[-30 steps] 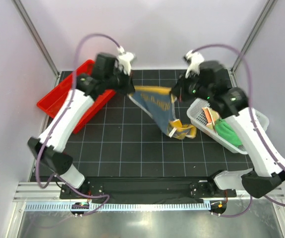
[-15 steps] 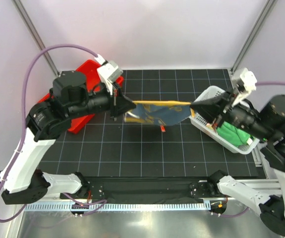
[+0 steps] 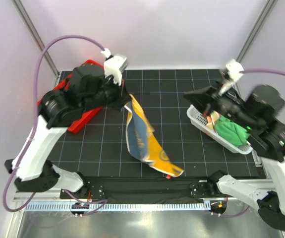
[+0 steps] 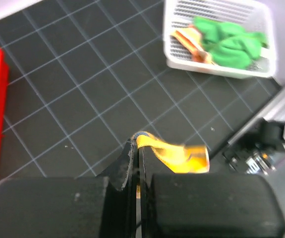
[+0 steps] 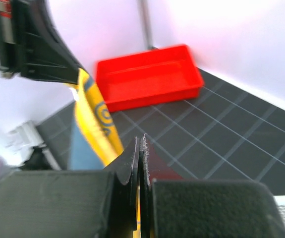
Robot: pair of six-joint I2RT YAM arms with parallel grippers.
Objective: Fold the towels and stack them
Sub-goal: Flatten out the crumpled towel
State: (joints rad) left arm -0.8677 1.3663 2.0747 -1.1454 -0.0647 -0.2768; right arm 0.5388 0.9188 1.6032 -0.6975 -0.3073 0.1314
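Note:
The yellow-orange towel [image 3: 143, 141] with grey lettering hangs from one corner pinched in my left gripper [image 3: 127, 100], which is raised over the mat's middle-left. It droops towards the near edge. In the left wrist view my left gripper [image 4: 138, 141] is shut on the towel [image 4: 174, 153]. My right gripper [image 3: 188, 95] is shut and empty, held above the mat left of the basket and apart from the towel. In the right wrist view my right gripper [image 5: 142, 144] faces the hanging towel [image 5: 95, 124]. The green towel [image 3: 229, 131] and the striped towel [image 3: 212, 119] lie crumpled in the basket.
The white perforated basket [image 3: 196, 118] stands at the right of the black gridded mat and also shows in the left wrist view [image 4: 216, 12]. The red tray [image 3: 82, 120] lies at the back left, partly under my left arm, and shows in the right wrist view [image 5: 147, 79].
The towel was stretched between both grippers. My right gripper has let go and drawn back right, and the towel now hangs from my left gripper alone.

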